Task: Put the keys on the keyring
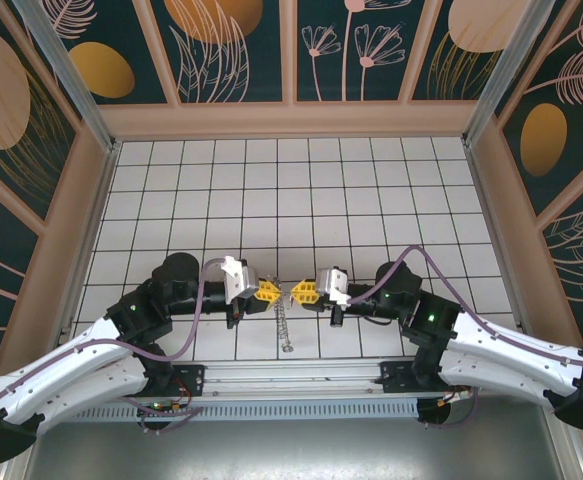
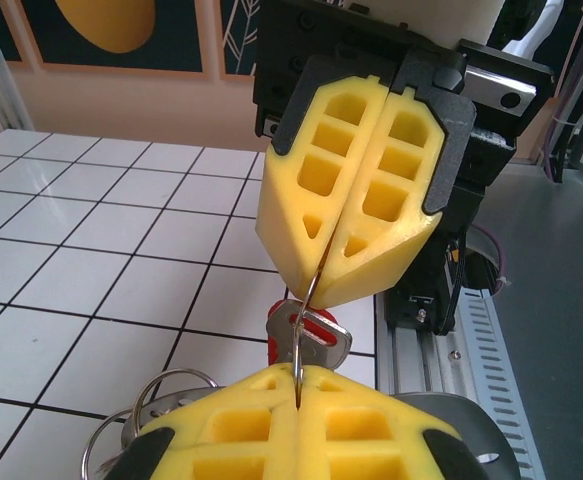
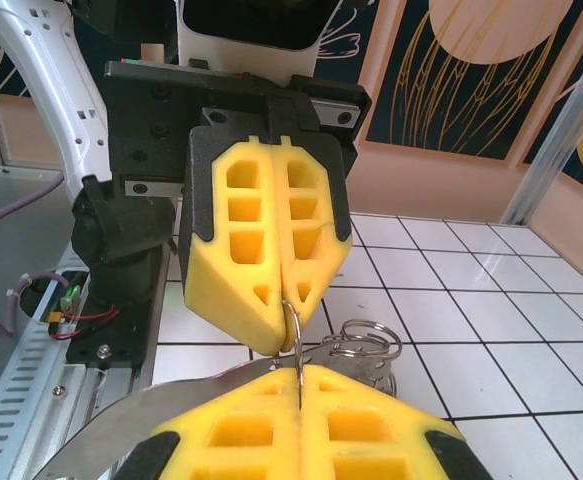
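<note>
**Both grippers clamped on the keyring wire, red key hanging at the gap**

At the near edge a metal rail (image 1: 291, 378) carries the two arm bases. Just beyond it, over the white tiled tabletop (image 1: 271, 190), the left gripper (image 1: 268, 292) and the right gripper (image 1: 303, 292) meet tip to tip near the middle. Each has its yellow fingers pressed fully together on the thin wire of the keyring (image 1: 285, 322). From above, the keyring reads as a short silver strand trailing from the gap toward the rail. At that height the key is too small to make out.

The left wrist camera looks along the wire. The left gripper (image 2: 296, 378) sits at the bottom and the right gripper (image 2: 318, 275) faces it, with the wire bridging the small gap between them. The key (image 2: 275, 335), red, hangs at that wire just beside the left gripper's tips and under the right gripper's. A silver key blade (image 2: 326, 345) lies against it. Whether the wire passes through the key cannot be told. Silver loops (image 2: 161, 395) bunch low on the left of that view.

The right wrist camera gives the reverse look. The right gripper (image 3: 299, 375) is lowest and the left gripper (image 3: 289, 305) is opposite, and the loops bunch just beside the wire.

Farther off, the tiles run to the patterned walls (image 1: 231, 50).
</note>
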Available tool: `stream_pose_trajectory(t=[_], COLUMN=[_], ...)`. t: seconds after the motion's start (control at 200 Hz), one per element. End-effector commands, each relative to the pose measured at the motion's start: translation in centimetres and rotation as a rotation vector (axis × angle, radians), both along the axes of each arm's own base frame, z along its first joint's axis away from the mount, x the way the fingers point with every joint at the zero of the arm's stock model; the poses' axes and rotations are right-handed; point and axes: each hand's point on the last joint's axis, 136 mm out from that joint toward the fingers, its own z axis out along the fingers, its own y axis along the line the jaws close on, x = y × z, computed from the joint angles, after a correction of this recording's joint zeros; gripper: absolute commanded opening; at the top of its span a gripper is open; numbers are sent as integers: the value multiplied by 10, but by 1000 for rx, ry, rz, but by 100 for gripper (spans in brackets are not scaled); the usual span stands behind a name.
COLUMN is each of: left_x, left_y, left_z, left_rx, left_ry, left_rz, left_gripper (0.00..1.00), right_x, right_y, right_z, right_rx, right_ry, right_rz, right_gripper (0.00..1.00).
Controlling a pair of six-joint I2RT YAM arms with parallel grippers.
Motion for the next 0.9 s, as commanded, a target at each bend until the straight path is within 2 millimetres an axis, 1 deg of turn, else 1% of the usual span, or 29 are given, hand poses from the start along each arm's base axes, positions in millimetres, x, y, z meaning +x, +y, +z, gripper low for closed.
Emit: stream_pose_trajectory(t=[0.0,0.641,0.896], left_x=[-1,-1,0], left_y=[-2,-2,-2], left_z=[15,15,15], left_rx=[-35,-32,-29], left_ry=[-49,-52,-53], left_rz=[-13,-8,-2], left_gripper=[0,0,0], right_x=[-3,-6,-6], right_y=[-1,3,1], right_z=[16,15,17], right_rx=[44,45,46], right_ry=[5,14,17], right_rz=[20,52,44], right_gripper=[0,0,0])
